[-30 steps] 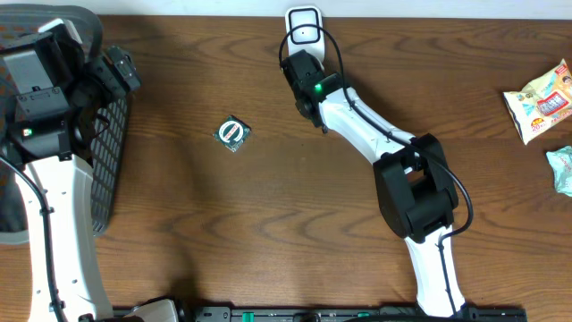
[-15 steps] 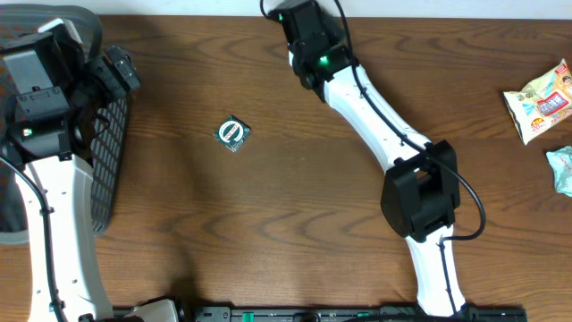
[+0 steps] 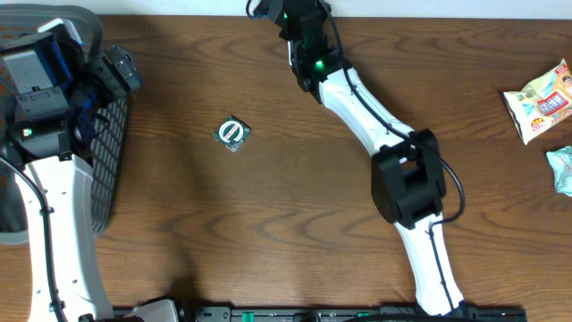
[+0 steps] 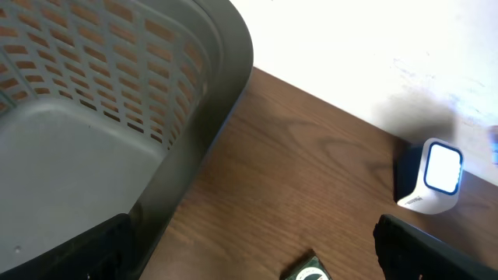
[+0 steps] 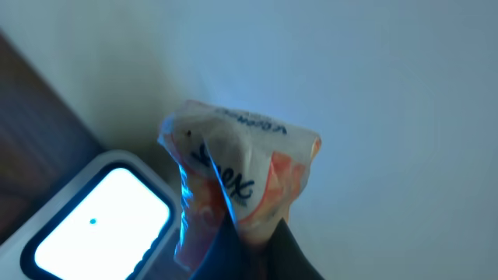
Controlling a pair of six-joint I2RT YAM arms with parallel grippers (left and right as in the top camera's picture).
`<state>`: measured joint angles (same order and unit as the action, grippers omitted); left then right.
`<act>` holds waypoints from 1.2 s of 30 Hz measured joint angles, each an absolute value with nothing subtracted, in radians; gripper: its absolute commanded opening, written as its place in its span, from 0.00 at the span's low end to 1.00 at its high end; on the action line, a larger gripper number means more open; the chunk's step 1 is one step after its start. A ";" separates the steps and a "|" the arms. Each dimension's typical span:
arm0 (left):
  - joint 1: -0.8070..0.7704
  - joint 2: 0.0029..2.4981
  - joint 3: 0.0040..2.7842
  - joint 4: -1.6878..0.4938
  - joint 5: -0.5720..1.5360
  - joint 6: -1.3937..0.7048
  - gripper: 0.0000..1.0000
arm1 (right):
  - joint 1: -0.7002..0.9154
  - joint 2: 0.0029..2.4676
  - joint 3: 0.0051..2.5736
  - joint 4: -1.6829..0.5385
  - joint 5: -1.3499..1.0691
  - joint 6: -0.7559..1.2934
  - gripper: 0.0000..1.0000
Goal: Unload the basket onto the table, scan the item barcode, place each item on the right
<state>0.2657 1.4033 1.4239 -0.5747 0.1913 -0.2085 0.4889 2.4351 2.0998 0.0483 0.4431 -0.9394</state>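
In the right wrist view a crinkled white and orange packet [image 5: 241,167] with dark lettering is pinched between my right gripper's [image 5: 250,233] dark fingers, tinted blue by light. It hangs just beside the lit white window of the barcode scanner [image 5: 93,222]. Overhead, the right arm reaches to the table's back edge, and its gripper [image 3: 265,9] covers the scanner there. The left wrist view shows the scanner [image 4: 436,175] standing by the wall with its window glowing. My left gripper [image 4: 253,260] is open and holds nothing, near the basket [image 3: 107,161].
A small dark green packet with a round white label [image 3: 233,133] lies on the wooden table left of centre. A grey mesh basket [image 4: 117,117] stands at the left edge. Two snack packets [image 3: 541,100] [image 3: 563,168] lie at the far right.
The right arm has swung toward the back edge and slightly left with the packet, and it now covers the scanner in the overhead view. The left arm has not moved.
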 measured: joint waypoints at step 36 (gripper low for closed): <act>0.266 1.403 1.424 -0.575 0.191 -0.208 0.98 | 0.430 2.480 2.099 -0.049 0.310 -1.163 0.01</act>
<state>0.2657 1.4033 1.4239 -0.5747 0.1913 -0.2085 0.4301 2.4802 2.0995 -0.0494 0.3099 -1.1629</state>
